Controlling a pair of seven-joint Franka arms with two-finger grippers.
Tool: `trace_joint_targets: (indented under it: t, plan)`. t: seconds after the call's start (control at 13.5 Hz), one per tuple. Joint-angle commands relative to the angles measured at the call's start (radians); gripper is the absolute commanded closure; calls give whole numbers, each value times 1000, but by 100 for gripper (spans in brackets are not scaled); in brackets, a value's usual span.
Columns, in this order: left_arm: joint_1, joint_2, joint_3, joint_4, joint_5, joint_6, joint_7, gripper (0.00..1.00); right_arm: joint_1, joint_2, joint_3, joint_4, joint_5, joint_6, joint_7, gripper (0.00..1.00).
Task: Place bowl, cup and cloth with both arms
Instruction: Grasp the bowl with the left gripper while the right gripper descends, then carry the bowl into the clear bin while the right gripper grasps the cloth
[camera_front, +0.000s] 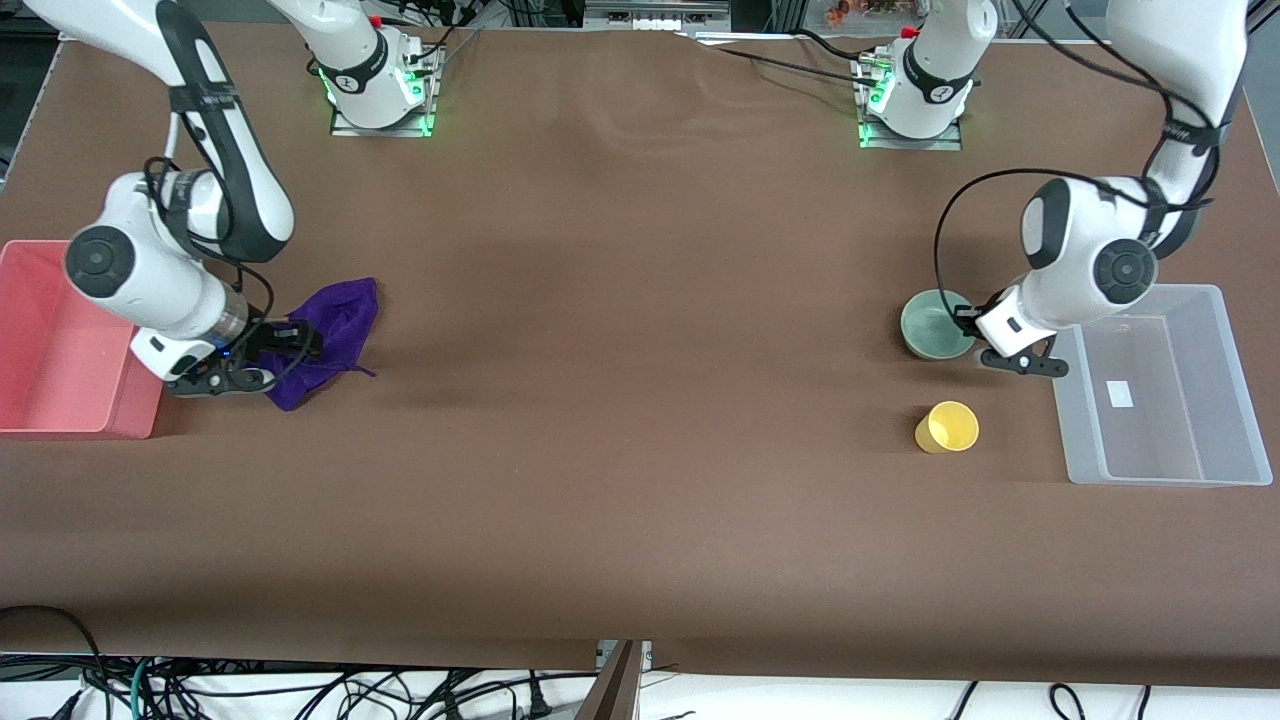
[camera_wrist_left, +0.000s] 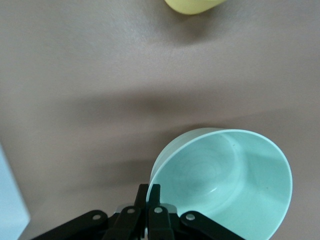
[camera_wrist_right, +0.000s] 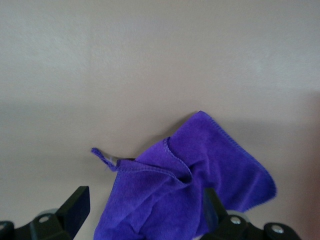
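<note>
cup (camera_wrist_left: 194, 6): in the left wrist view only its lower edge shows, the rest is cut off.
bowl (camera_wrist_left: 222, 187): its lower rim runs out of the left wrist view.
cloth (camera_wrist_right: 182, 187): its near part leaves the right wrist view; in the front view the right gripper (camera_front: 285, 350) covers one end.
red bin (camera_front: 60, 345): partly hidden under the right arm, one side cut off.
</note>
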Motion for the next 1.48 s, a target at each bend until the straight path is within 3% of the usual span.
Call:
trace_joint_targets:
  t: [0.0,0.22,0.37,0.59,0.89,0.96,1.11,1.41]
  plan:
    - [10,-68,-8,129,0,-217,59,100,0,22,1,-54,9,85,11,0]
    - [34,-62,1,355,1,-424,136,100,-1,51,0,-70,9,113,11,0]
    - [62,-47,3,453,12,-493,212,100,-1,62,0,-78,9,118,11,0]
    - [177,-4,3,522,18,-503,338,100,-3,71,-2,-104,8,156,7,0]
    - [362,201,3,706,18,-495,556,100,-3,79,-2,-121,8,185,4,1]
    - [396,250,3,731,15,-492,573,100,-3,79,-2,-121,8,185,1,12]
    - [439,335,3,779,13,-434,620,100,-3,77,0,-121,8,181,-4,50]
    - [473,476,3,777,4,-273,628,100,-4,76,0,-119,6,176,-5,91]
